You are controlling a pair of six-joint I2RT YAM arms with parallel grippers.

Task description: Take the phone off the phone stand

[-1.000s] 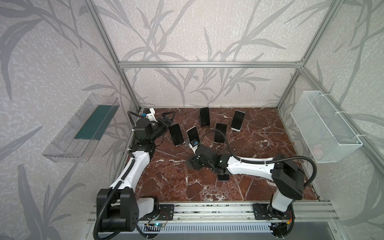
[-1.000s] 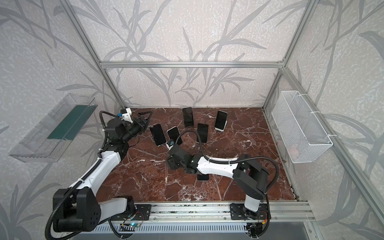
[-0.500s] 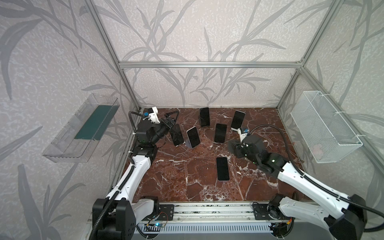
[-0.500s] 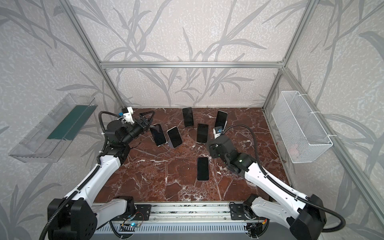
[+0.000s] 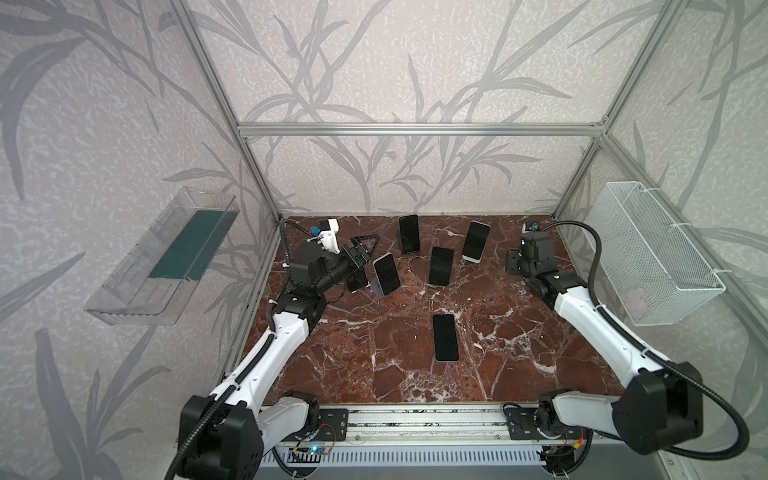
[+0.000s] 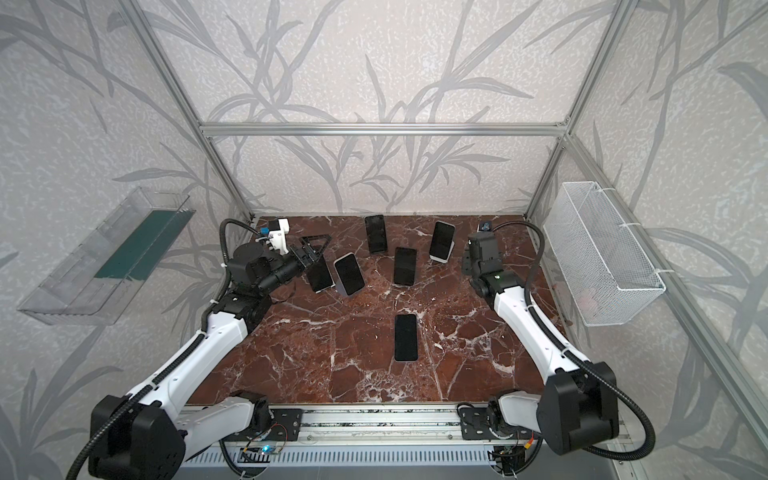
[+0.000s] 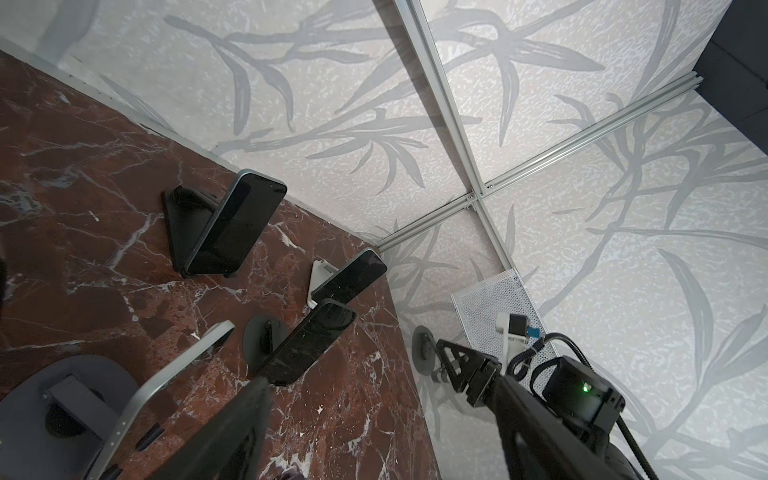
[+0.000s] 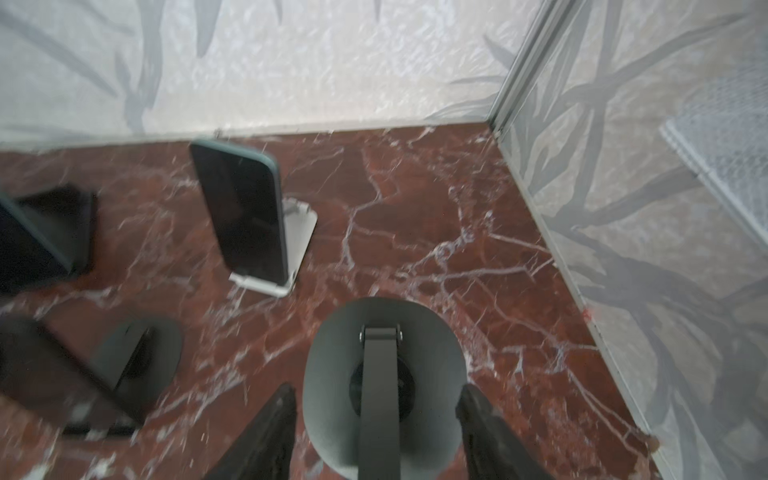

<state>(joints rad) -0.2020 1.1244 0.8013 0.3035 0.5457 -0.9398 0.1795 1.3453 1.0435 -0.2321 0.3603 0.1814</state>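
A black phone (image 5: 445,337) (image 6: 405,337) lies flat on the marble at the middle front, off any stand. My right gripper (image 5: 515,262) (image 6: 467,264) (image 8: 376,388) is at the back right, shut on an empty grey phone stand (image 8: 332,374) with a finger on each side of its oval base. The left wrist view shows that stand (image 7: 422,349) held above the table. My left gripper (image 5: 362,251) (image 6: 312,249) (image 7: 380,386) hangs open with nothing in it, just behind the leftmost standing phone (image 5: 357,280).
Several more phones lean on stands across the back: a pale-edged one (image 5: 386,274), one at the rear (image 5: 409,233), one in the middle (image 5: 441,266) and one on a white stand (image 5: 476,242). A clear bin (image 5: 166,257) and a wire basket (image 5: 652,257) hang on the side walls.
My right arm has swung from the middle left of the table to the back right corner with the stand. The flat phone stays behind. The left gripper shifted slightly toward the leftmost phones.
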